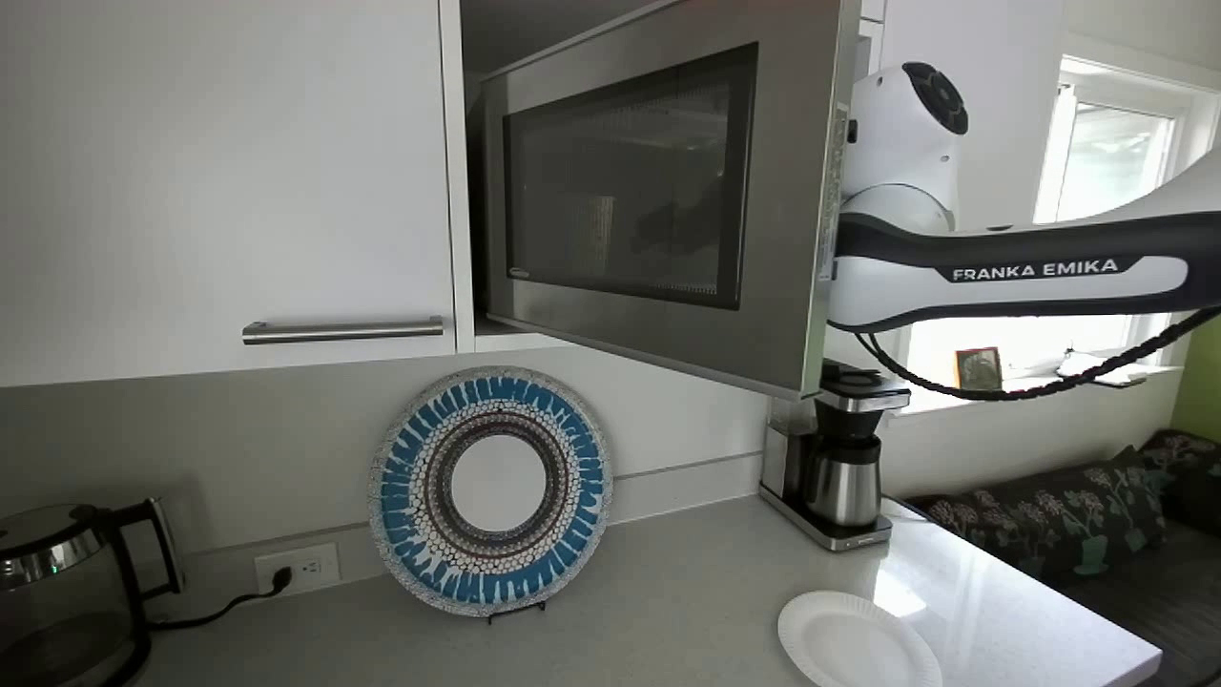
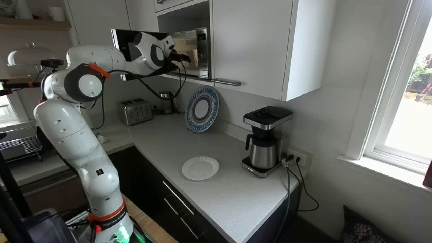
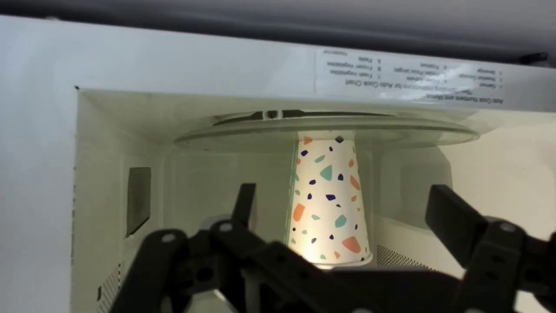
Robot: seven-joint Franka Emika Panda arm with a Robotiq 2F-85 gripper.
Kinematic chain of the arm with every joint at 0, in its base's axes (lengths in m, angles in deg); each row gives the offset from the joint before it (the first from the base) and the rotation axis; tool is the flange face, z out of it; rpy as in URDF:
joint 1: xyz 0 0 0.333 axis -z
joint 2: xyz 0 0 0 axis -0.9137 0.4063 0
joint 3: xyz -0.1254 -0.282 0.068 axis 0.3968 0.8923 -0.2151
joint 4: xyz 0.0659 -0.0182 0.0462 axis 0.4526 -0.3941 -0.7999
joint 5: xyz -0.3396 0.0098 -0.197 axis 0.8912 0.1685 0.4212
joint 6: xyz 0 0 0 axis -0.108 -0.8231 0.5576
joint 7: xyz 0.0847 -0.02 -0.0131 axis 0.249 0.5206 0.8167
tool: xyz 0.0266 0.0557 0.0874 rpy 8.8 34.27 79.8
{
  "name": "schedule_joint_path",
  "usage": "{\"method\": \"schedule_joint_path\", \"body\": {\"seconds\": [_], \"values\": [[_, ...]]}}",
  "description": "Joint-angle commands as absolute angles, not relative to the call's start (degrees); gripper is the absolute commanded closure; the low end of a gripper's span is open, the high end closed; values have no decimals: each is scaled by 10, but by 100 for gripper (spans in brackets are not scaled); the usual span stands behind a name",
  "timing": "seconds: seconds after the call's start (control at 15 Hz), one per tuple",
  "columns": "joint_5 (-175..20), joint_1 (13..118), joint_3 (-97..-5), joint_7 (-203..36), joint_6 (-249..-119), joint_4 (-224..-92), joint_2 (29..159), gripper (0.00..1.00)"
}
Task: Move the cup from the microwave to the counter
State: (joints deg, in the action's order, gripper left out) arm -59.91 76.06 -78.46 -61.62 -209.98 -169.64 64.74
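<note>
We find the cup (image 3: 328, 200) upright on the glass turntable (image 3: 234, 135) inside the microwave (image 2: 203, 50), above the back edge of the counter (image 2: 233, 199) (the wrist view stands upside down, so there the cup seems to hang). The door (image 1: 658, 191) is swung wide, presumably to give the arm (image 2: 79, 145) a level way in. In the wrist view the gripper (image 3: 345, 202) has its jaws spread, one finger on either side of the cup and neither touching it; whether the fingertips reach deep enough, we cannot tell. We judge coming in level sensible, since the cavity's roof would hamper a grasp from above, and the cup's taper, wider at the rim, should help keep it from slipping down between the fingers. It looks nearer one finger than the other, so we would centre before closing, lest it be shoved across the glass. Below, the white plate (image 2: 200, 168) lies flat toward the counter's front edge; the coffee maker (image 2: 266, 140) stands by the back corner at the free end, probably for the wall outlet (image 2: 303, 160) beside it; the patterned plate (image 2: 202, 109) is propped near-upright along the back edge, for show, we suppose. Setting the cup down toward the free front corner would, in our judgement, keep it away from all three.
</note>
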Motion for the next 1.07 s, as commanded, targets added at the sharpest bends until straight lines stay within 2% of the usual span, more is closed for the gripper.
{"method": "schedule_joint_path", "body": {"seconds": [0.0,0.47,0.53,1.0], "values": [[-528,791,-820,-560,-2109,-1642,698,0],[-426,783,-845,-498,-2082,-1552,778,0],[-458,785,-834,-520,-2099,-1588,749,0],[-455,784,-835,-519,-2099,-1583,754,0]]}}
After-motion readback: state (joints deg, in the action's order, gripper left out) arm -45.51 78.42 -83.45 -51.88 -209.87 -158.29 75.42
